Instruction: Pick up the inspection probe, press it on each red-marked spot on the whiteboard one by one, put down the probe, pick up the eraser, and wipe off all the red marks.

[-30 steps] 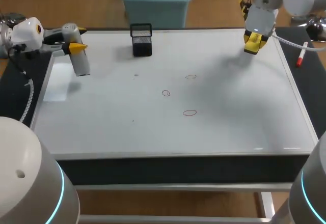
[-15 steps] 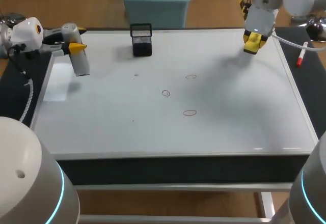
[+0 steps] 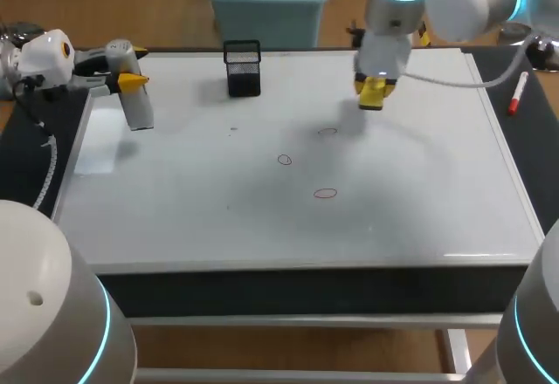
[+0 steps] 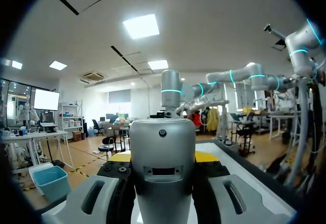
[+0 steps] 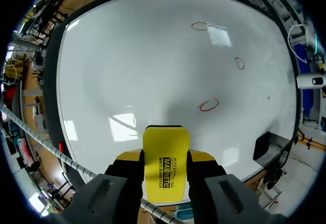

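Note:
Three red ring marks show on the whiteboard (image 3: 419, 201): a far one (image 3: 327, 131), a middle one (image 3: 285, 160) and a near one (image 3: 325, 194). My right gripper (image 3: 373, 94) is shut on the yellow eraser (image 3: 374, 90) and hangs above the board just right of the far mark. In the right wrist view the eraser (image 5: 165, 147) sits between the fingers, with the closest mark (image 5: 209, 105) just ahead of it. At the board's far left corner my left gripper (image 3: 131, 79) is shut on the grey probe (image 3: 137, 106). The probe (image 4: 163, 152) fills the lower middle of the left wrist view.
A black mesh holder (image 3: 243, 68) stands at the board's far edge, left of the middle. A red-capped marker (image 3: 517, 92) lies on the dark surface off the board's right edge.
My right arm has carried the eraser leftward from the board's far right corner to a spot beside the far red mark. The left arm and probe have stayed still.

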Available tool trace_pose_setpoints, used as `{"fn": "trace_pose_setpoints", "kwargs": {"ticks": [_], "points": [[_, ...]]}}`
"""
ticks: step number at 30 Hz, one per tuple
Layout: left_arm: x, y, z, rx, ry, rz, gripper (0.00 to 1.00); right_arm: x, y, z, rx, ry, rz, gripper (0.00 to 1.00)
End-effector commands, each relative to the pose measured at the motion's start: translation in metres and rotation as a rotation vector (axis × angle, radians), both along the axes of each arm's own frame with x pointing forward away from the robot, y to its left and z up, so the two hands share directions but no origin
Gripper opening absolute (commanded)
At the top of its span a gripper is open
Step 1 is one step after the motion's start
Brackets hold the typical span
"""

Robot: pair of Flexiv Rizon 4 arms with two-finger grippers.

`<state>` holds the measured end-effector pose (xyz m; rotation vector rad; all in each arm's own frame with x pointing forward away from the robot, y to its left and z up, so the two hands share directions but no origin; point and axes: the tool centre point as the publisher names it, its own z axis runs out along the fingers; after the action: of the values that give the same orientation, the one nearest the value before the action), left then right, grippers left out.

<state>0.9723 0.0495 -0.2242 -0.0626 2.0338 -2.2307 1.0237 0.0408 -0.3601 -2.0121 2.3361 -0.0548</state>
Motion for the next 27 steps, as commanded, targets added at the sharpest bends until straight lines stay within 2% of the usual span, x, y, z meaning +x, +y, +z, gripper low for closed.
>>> {"fn": "trace_pose_setpoints", "kwargs": {"ticks": [1,8,14,16,22,27], "points": [[0.0,0.0,0.001,0.001,0.0,-0.001,0.0,-0.023,0.03,0.005,-0.057,-0.027,0.03,0.0],[0.0,0.0,0.001,0.001,0.0,-0.001,0.0,-0.043,0.084,-0.002,-0.023,-0.04,0.088,0.0],[0.0,0.0,0.001,0.001,0.0,-0.001,0.0,-0.061,0.124,-0.01,0.026,0.019,0.146,0.0],[0.0,0.0,0.001,0.001,0.0,-0.001,0.0,-0.069,0.136,-0.012,0.008,0.044,0.172,0.0],[0.0,0.0,0.001,0.001,0.0,-0.001,0.0,-0.087,0.157,-0.023,0.016,0.089,0.197,0.0],[0.0,0.0,0.001,0.001,0.0,-0.001,0.0,-0.095,0.172,-0.028,0.023,0.094,0.216,0.0]]}}
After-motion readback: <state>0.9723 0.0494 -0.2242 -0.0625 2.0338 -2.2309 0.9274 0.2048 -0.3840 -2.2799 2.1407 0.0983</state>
